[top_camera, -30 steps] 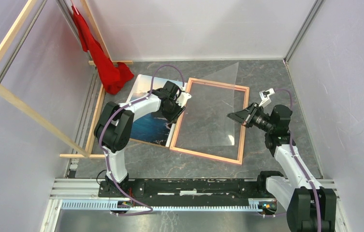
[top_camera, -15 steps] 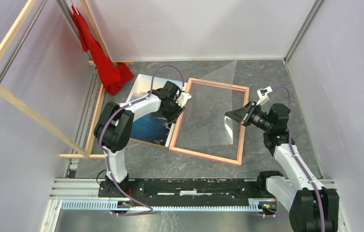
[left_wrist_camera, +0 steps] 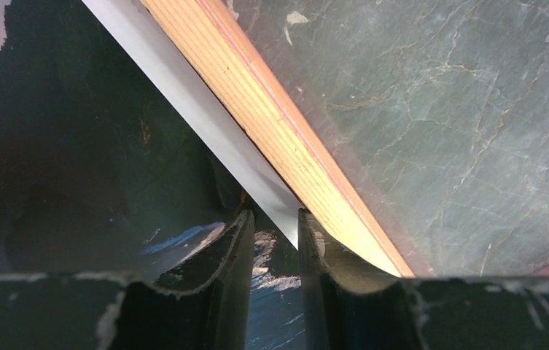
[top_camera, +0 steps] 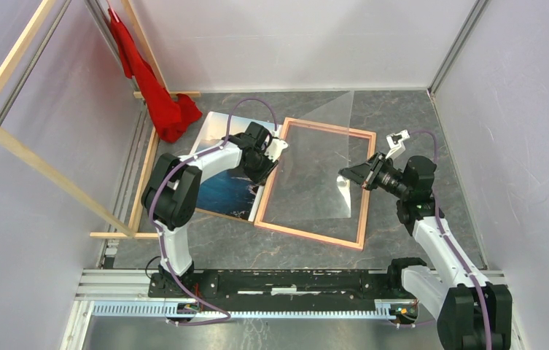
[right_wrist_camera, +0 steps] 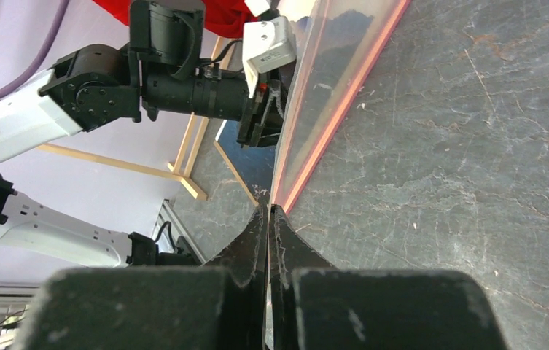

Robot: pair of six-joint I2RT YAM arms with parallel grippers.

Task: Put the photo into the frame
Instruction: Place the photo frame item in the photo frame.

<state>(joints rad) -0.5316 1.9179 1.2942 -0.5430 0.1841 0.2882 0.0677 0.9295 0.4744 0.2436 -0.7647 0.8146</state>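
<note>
Lying at nine o'clock from the frame [top_camera: 309, 235], the photo [top_camera: 220, 193] looks light and floppy, needing an edge pinch; left gripper [left_wrist_camera: 273, 219] slightly parted, right gripper [top_camera: 344, 175] clamps clear sheet [top_camera: 315, 175].

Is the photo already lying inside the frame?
No, the photo lies on the table beside the frame, on its left side.

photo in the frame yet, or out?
Out. The photo lies flat outside the frame, along one rail; inside it only grey table shows, under a clear sheet pinched by the right claw.
</note>
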